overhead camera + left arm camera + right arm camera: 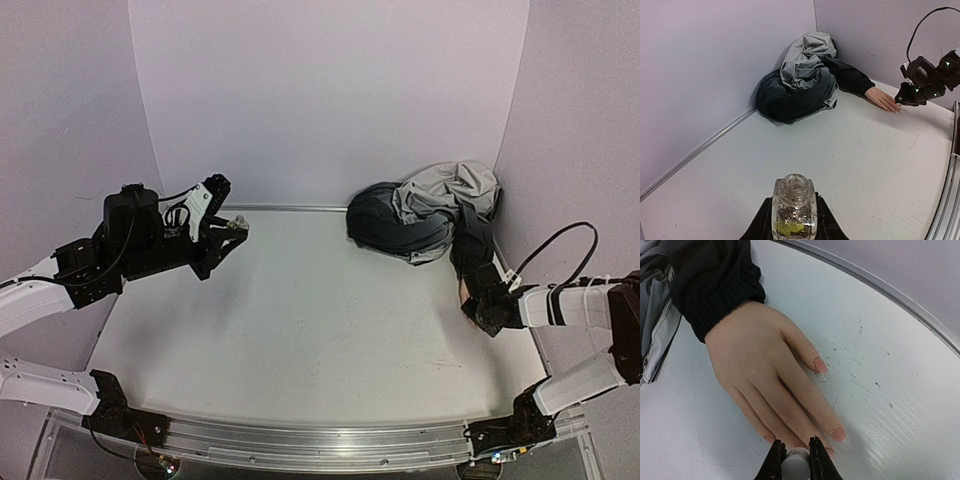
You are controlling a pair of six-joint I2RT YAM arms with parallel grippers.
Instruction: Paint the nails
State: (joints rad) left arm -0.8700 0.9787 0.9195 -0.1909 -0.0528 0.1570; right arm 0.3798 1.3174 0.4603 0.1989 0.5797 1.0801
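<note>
Your right end effector [796, 460] is clenched on a small white cap [796, 466]. Any brush under it is out of sight, so you cannot confirm from the wrist view whether the tip is touching anything. It hangs right at the fingertips of the mannequin hand [760, 365]. That hand lies palm down and flat on the table [890, 390], at the right side near the wall, with its fingers pointing toward your end effector.

The nails [837, 434] are tiny pinkish ovals. One is just beside the cap and another is on the thumb, further up. Judge them as hard and slick, with little room for error. The hand looks light and is not fixed down, so a sideways push would likely slide it. Stroke along the finger with light pressure and do not grip the hand. Only the dark sleeve [715, 280] anchors it, and that runs back into the soft, crumpled jacket [425, 210].

Well apart on the left, your left end effector [794, 226] is grasping the uncapped clear bottle [794, 200] upright above the table. It is glassy and probably slippery, so keep it level.
</note>
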